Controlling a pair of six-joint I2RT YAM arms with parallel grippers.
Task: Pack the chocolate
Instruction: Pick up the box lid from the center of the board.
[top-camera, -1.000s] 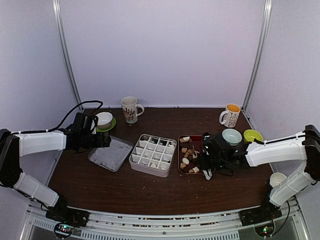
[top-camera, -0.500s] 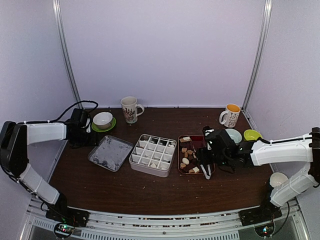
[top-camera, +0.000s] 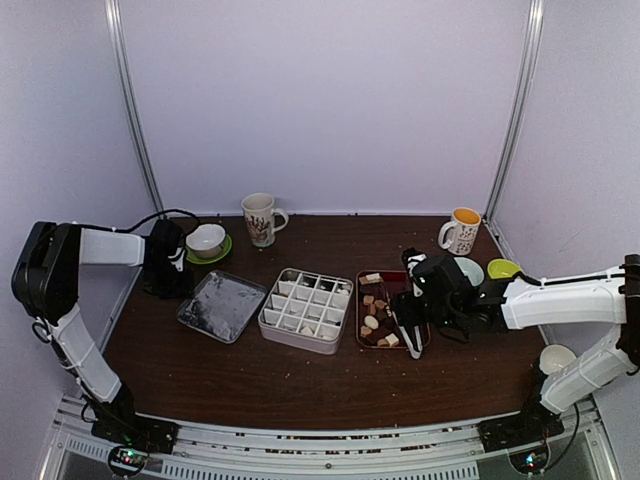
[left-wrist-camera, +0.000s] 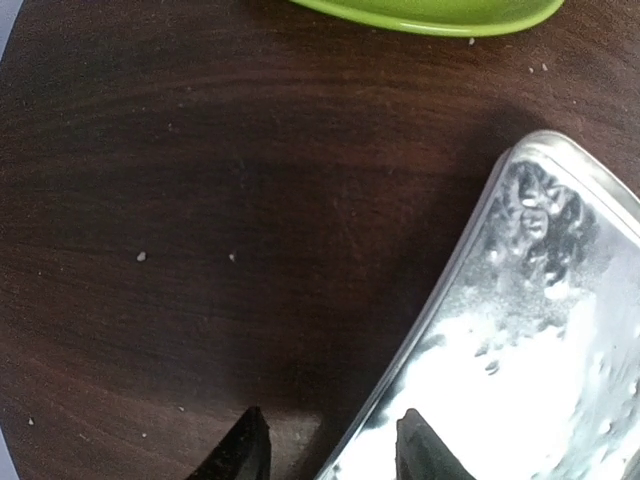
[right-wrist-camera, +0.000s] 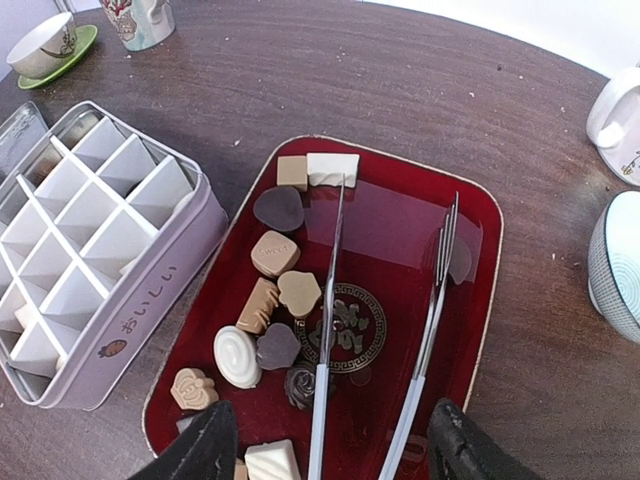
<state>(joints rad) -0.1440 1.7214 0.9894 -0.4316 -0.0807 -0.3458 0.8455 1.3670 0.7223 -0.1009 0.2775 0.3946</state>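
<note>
On the table (top-camera: 250, 380), the divided tin (right-wrist-camera: 110, 230) sits just beside the red tray (right-wrist-camera: 400, 230), so we judge a low swing could knock it. The left jaws (left-wrist-camera: 330, 455) stand apart astride the lid's (left-wrist-camera: 530, 380) rim, holding nothing. The right jaws (right-wrist-camera: 335, 445) are open above the tongs (right-wrist-camera: 328, 290); a skewed squeeze may flick a piece away. The chocolate (right-wrist-camera: 275, 253) lies in the tray, ahead of these jaws, mostly just left of the tongs.

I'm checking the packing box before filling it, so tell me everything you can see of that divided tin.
The divided tin is pale lavender, metal by its look, with rounded corners and white dividers forming a grid of cells. Its side carries Japanese lettering and a brown emblem. It sits upright and lidless on the wooden table, close beside the red tray; whether they touch is unclear. Most cells look empty.
</note>
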